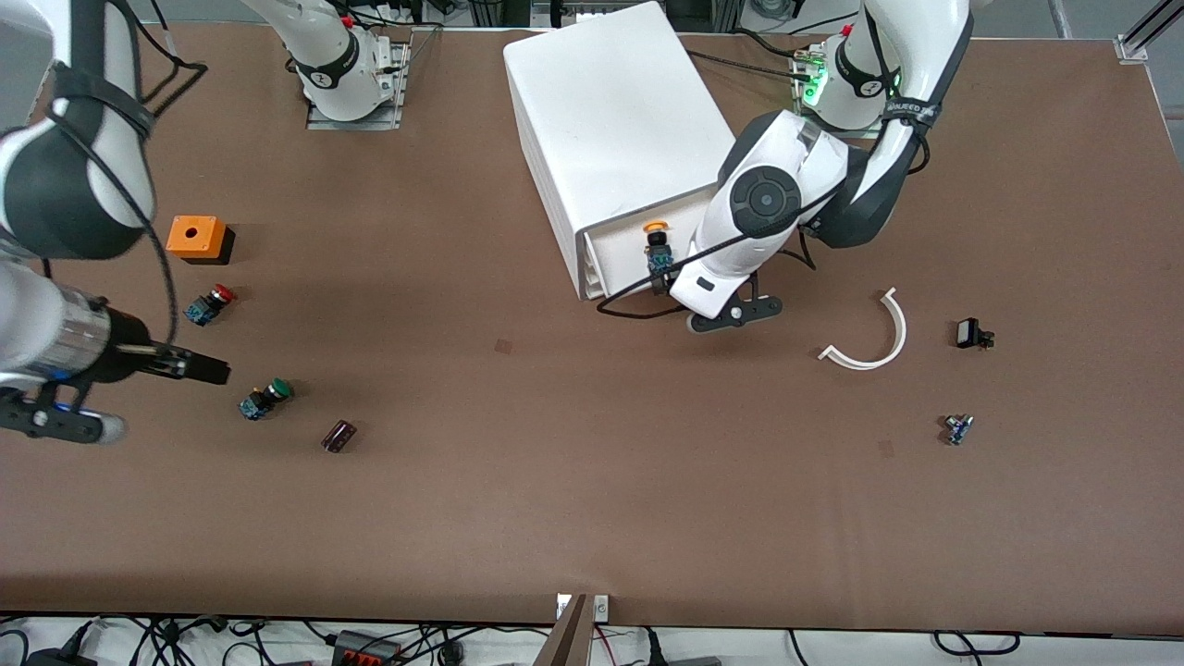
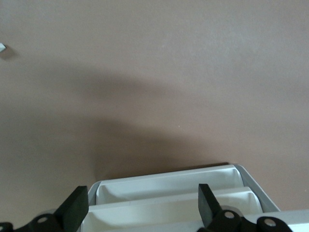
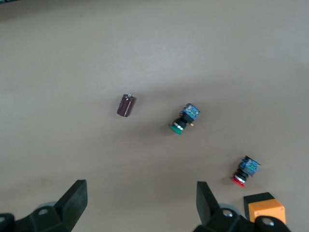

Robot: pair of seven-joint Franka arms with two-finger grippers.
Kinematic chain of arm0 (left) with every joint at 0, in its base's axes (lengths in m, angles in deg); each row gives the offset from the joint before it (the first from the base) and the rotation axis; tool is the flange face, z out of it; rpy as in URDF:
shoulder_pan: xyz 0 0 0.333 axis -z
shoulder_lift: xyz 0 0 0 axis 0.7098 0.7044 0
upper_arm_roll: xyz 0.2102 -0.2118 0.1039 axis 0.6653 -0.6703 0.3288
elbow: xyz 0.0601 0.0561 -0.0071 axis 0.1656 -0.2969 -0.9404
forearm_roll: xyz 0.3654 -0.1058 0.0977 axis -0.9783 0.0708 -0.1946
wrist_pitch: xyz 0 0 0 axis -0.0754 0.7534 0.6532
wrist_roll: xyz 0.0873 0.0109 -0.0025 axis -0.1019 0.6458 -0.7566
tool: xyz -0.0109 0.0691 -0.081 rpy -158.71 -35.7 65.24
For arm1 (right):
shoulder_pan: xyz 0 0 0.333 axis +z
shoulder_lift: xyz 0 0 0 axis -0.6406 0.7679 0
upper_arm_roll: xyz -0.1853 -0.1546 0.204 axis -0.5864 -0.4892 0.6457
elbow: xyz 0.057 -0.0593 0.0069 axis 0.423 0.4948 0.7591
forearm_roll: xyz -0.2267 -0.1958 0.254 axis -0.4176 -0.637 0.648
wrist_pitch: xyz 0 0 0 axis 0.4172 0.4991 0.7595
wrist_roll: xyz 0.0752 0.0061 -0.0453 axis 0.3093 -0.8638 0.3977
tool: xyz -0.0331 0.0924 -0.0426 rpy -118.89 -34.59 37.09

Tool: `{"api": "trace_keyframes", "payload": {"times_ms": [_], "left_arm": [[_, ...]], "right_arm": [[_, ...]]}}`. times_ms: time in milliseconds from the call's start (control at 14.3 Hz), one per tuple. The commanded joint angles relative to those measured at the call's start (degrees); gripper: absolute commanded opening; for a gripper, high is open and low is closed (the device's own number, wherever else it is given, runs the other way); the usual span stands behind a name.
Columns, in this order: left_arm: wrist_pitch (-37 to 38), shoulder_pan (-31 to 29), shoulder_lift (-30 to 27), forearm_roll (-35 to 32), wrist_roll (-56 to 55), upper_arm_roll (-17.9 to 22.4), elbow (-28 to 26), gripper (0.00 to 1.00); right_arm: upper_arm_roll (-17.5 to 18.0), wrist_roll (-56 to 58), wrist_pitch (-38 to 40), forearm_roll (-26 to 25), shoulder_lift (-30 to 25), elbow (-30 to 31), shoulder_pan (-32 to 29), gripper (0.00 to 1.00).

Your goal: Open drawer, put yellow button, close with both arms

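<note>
We see the white cabinet [image 1: 610, 129] in the upper middle of the front view, on the brown table [image 1: 555, 481]. Its top drawer [image 1: 638, 250] is pulled out toward the front camera, and the yellow button [image 1: 658, 246] lies in it, cap pointing up the frame, right at the edge of the left arm's wrist.

The left gripper [image 2: 142, 205] hangs over the open drawer, at centre right of the front view. In the left wrist view its jaws stand wide apart with nothing between them, the white drawer trays [image 2: 169, 195] showing at the bottom of that frame.

The right gripper [image 3: 140, 203] is moving at the left edge of the front view, over the right arm's end of the table. Its jaws are also spread wide and hold nothing. Below it in the right wrist view lie the green-capped button [image 3: 184, 120], the red-capped button [image 3: 245, 170], a small dark cylinder [image 3: 126, 105] and the corner of an orange box [image 3: 264, 209].

In the front view the orange box [image 1: 196, 237] sits at upper left, with the red-capped button [image 1: 209, 304] just below it, the green-capped button [image 1: 265, 399] lower still, and the dark cylinder [image 1: 339, 436] lower right of that.

At the right of the front view lie a curved white strip [image 1: 874, 338], a small black part [image 1: 971, 334] and a small blue part [image 1: 957, 429]
</note>
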Motion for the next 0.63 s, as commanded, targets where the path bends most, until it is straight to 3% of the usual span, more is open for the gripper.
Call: {"api": "trace_keyframes", "payload": {"times_ms": [0, 140, 560], "left_arm": [[-1.48, -0.91, -3.90, 0.59, -0.83, -3.37, -5.78, 1.00], [-1.74, -1.18, -4.78, 0.77, -0.83, -4.70, -6.68, 1.00], [-1.66, -1.10, -4.79, 2.44, -4.96, -8.57, -7.38, 1.00]], "right_arm": [[1.04, 4.13, -5.45, -0.44, -8.82, 11.15, -2.08, 1.00], [1.04, 7.92, -7.57, -0.44, -11.55, 14.42, -4.02, 1.00], [0.60, 16.46, -7.58, -0.35, -14.46, 15.40, -6.49, 1.00]]}}
